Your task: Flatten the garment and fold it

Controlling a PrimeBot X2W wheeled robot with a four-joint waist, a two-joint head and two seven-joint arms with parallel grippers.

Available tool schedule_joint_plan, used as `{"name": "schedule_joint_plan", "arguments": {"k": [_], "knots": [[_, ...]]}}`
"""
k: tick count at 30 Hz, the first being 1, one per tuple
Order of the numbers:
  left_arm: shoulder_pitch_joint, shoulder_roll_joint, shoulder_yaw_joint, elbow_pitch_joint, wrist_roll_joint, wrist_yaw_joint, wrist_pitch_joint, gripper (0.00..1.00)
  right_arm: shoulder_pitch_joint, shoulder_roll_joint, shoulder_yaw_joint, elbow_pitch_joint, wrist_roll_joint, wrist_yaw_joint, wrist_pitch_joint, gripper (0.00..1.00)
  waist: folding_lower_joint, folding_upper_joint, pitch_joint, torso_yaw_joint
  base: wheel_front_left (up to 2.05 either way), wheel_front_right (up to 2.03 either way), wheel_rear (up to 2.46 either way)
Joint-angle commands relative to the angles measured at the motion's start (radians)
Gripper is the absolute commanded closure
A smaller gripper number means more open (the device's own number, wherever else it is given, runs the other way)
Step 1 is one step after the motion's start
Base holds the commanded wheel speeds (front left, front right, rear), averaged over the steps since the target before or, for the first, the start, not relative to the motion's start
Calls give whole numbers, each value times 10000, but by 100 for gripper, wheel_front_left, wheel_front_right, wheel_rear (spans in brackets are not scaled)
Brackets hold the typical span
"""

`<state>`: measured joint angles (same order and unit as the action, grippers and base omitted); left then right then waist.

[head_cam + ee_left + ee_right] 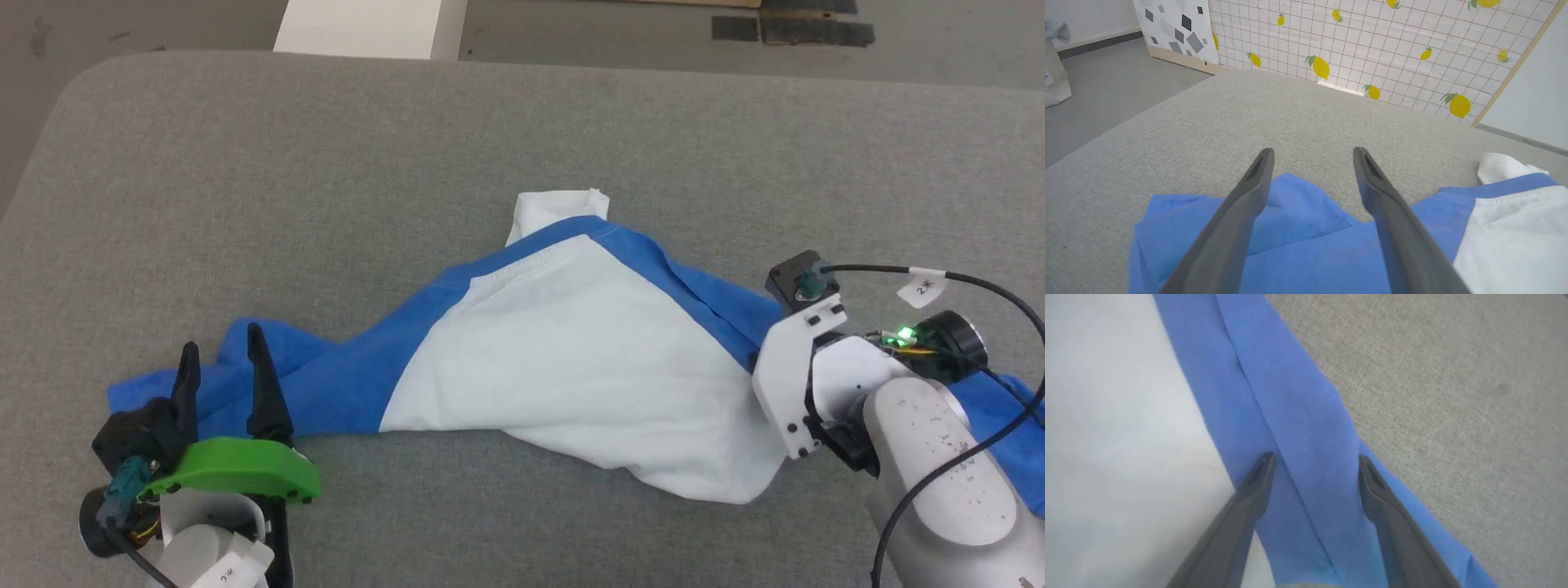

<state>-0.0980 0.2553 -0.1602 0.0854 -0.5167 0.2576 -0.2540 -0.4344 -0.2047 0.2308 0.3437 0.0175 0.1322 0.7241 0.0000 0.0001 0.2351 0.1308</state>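
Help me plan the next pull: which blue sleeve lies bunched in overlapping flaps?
The left sleeve, beneath the open left gripper. The right sleeve, beneath the right gripper, runs as a long band with one lengthwise crease.

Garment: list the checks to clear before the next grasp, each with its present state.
1. Left end effector open: ok.
2. Right end effector open: ok.
3. Garment flat: not ok, bunched and creased.
4. Left end effector above blue sleeve: ok.
5. Right end effector above blue cloth: ok.
6. Fingertips touching cloth: cannot tell.
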Motion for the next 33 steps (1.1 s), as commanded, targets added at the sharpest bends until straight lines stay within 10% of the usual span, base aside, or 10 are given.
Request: {"name": "schedule_joint_plan", "arguments": {"k": [1,2,3,4,18,19,20,33], "knots": [[-234,-59,16,37,130,-82,-74,0,-159,-145,137,103,137,-15,198,0,0,-1,183,158,0,0,0],[-273,-83,35,53,154,-113,-75,0,-197,-196,128,142,235,-15,294,0,0,-1,198,162,0,0,0],[-312,-100,50,85,182,-151,-75,0,-256,-251,72,138,352,-15,320,79,0,-1,210,160,0,0,0],[-351,-116,64,104,198,-181,-75,0,-309,-307,15,122,426,-15,288,100,0,-1,219,157,0,0,0],[-914,-518,-173,477,328,-570,-77,0,-935,-1053,-4281,440,-365,-15,794,100,0,-1,563,548,0,0,0],[-923,-531,-183,512,326,-578,-77,0,-909,-1044,-4489,524,-504,-15,815,85,0,-1,564,556,0,0,0],[-930,-542,-186,558,326,-583,-77,0,-844,-1012,-4673,636,-678,-15,911,0,0,-1,536,559,0,0,0],[-820,-315,-423,710,286,-712,416,0,21,232,-5087,-1185,778,-15,-2009,0,0,-1,-566,-77,0,0,0]]}}
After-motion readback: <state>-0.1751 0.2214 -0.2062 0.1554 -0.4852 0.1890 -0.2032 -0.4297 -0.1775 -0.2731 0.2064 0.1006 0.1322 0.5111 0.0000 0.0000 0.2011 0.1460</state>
